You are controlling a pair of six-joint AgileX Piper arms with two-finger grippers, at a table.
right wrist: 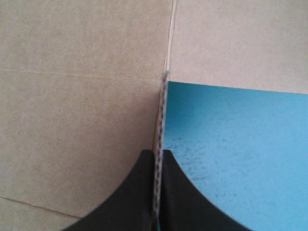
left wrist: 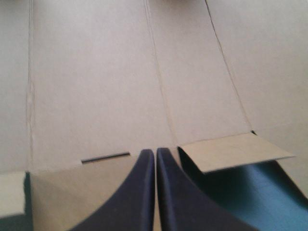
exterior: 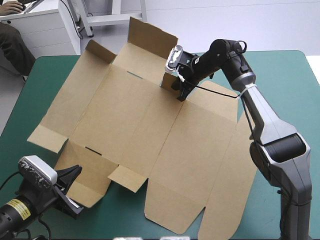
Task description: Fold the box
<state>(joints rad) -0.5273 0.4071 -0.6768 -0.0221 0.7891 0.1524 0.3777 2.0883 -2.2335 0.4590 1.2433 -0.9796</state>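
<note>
Where the high view looks down, the box (exterior: 150, 125) lies opened out as one flat brown sheet on the teal-green cover (exterior: 285, 75), reaching from close to the near edge up to the far edge. On its far side a tall flap (exterior: 150, 37) stands up, with a shorter flap (exterior: 100, 51) raised further left. The right gripper (exterior: 181, 95) hangs over the far part of the sheet, black fingers clamped on a narrow upright strip (exterior: 168, 80) of board. Its arm (exterior: 270, 130) crosses above the sheet's right-hand corner and hides a little of it. The left gripper (exterior: 75, 192) hovers at the near-left corner, at the rim of the near-left flap (exterior: 87, 172). Bare cover shows to left, right and near side. Left wrist view: the left gripper (left wrist: 156, 154) has its fingers drawn together into a pointed arch with a hairline between. No board sits in that line. Ahead lies creased board (left wrist: 96, 82) with a thin dark slot (left wrist: 106, 157). Beside the fingers a small tab (left wrist: 236, 151) lifts off the cover (left wrist: 260, 192), shadow beneath it. Right wrist view: the right gripper (right wrist: 160, 155) pinches the strip (right wrist: 163, 110), seen edge-on running ahead from the fingers. Flat board (right wrist: 77, 106) lies on one side of it, cover (right wrist: 240, 144) on the other.
</note>
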